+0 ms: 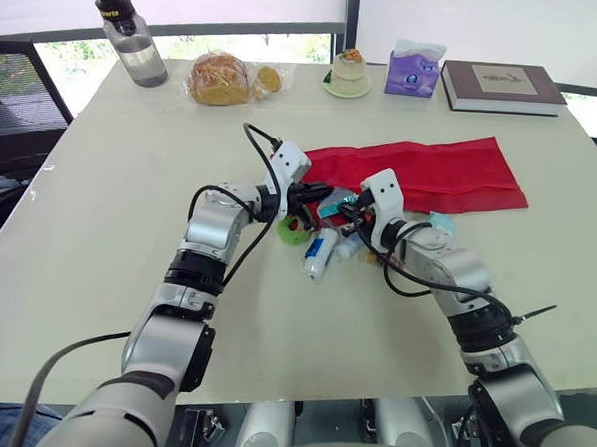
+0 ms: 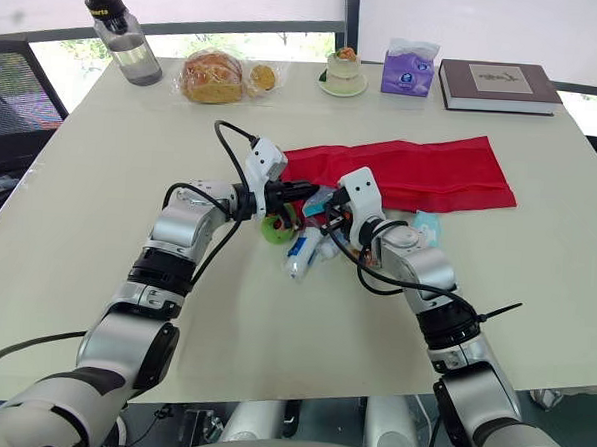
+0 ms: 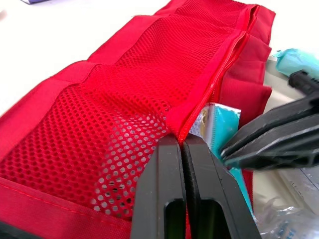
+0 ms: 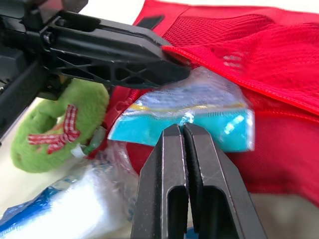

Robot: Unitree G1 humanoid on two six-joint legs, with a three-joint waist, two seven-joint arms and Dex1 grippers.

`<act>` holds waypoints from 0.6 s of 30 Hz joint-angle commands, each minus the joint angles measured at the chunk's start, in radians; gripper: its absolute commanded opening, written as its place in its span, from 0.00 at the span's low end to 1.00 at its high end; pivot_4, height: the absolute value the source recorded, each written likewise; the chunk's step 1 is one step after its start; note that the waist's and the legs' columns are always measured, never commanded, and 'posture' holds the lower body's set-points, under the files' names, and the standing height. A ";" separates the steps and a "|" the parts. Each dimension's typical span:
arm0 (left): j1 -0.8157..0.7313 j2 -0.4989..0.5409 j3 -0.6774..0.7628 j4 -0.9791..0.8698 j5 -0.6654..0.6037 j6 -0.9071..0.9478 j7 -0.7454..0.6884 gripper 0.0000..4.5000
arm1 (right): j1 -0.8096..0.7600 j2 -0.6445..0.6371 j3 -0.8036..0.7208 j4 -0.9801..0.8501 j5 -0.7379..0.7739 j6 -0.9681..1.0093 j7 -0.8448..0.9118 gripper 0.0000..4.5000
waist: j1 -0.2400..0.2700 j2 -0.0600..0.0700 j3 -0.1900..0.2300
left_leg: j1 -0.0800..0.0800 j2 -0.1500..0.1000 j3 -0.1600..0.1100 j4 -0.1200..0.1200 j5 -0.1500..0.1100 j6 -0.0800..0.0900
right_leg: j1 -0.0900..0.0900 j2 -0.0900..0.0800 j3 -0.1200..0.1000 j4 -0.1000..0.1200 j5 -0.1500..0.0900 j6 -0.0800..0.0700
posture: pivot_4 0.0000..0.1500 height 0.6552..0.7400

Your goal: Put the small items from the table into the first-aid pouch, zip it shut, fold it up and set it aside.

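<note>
The red first-aid pouch [image 1: 431,170] lies unrolled across the middle of the table, mesh pockets up. My left gripper [image 3: 182,142] is shut on the zipper edge of a mesh pocket [image 3: 149,74], lifting it at the pouch's left end. My right gripper [image 4: 182,130] is shut on a flat teal packet [image 4: 199,117], whose far end lies under that raised edge. Beside them on the table are a green plush ring [image 1: 294,230], a white tube [image 1: 320,253] and a pale teal item [image 1: 441,226].
Along the far edge stand a water bottle [image 1: 131,37], bagged bread [image 1: 222,78], a cupcake on a plate [image 1: 348,71], a purple tissue pack [image 1: 414,69] and a book [image 1: 500,87]. Bare tabletop [image 1: 109,204] lies left of my arms.
</note>
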 commanded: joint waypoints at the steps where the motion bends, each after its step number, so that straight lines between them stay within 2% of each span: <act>1: -0.002 -0.006 0.003 -0.038 -0.014 -0.020 -0.007 0.00 | -0.032 0.021 -0.015 0.020 -0.034 -0.044 0.017 0.03 | 0.000 0.000 0.000 | 0.000 0.000 0.000 0.000 0.000 0.000 | 0.000 0.000 0.000 0.000 0.000 0.000 | 1.00 1.00; 18: 0.009 -0.025 -0.020 -0.041 0.003 -0.042 -0.012 0.00 | -0.172 0.166 -0.048 0.290 -0.168 -0.173 0.005 0.03 | -0.002 0.000 0.000 | 0.002 0.000 0.000 0.000 0.000 -0.001 | 0.000 0.000 0.001 0.002 0.000 0.000 | 1.00 1.00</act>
